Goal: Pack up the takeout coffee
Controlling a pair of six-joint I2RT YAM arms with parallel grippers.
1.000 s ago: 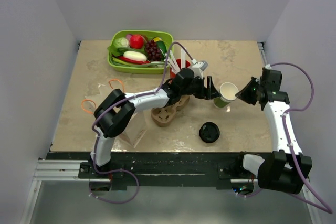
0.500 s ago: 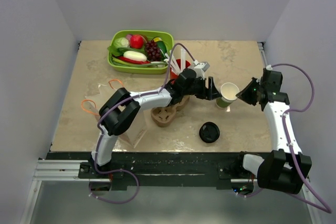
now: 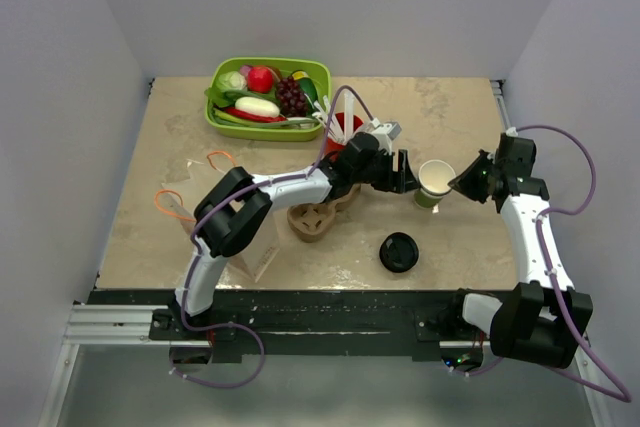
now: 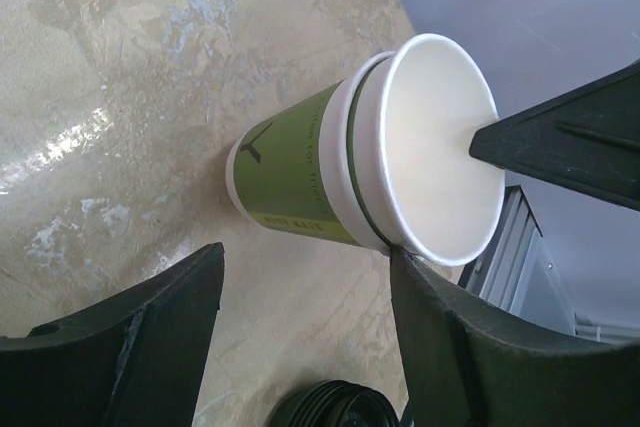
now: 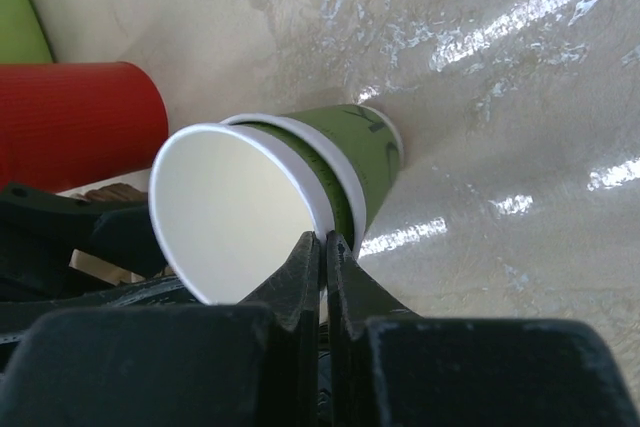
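The takeout coffee cup (image 3: 435, 182), green with a white inside, stands tilted right of the table's middle, with no lid on it. Two white rims show one behind the other on the cup (image 4: 300, 172). My right gripper (image 3: 462, 183) is shut on the cup's rim, one finger inside and one outside, as the right wrist view shows (image 5: 324, 239). My left gripper (image 3: 408, 175) is open just left of the cup; the cup (image 5: 365, 162) lies beyond its fingertips (image 4: 305, 255), one of them right at its rim. The black lid (image 3: 399, 252) lies flat on the table nearer the arms, its edge visible below the jaws (image 4: 335, 409).
A red cup (image 3: 345, 127) with white sticks stands behind the left arm, also seen as the red cup (image 5: 80, 117). The brown cardboard carrier (image 3: 318, 215) lies under that arm. A green tray (image 3: 222, 117) of fruit and vegetables sits at the back left. Orange rings (image 3: 165, 202) lie at the left.
My left gripper has edged right, closer to the cup, and its jaws have narrowed slightly. The right gripper and cup have barely shifted.
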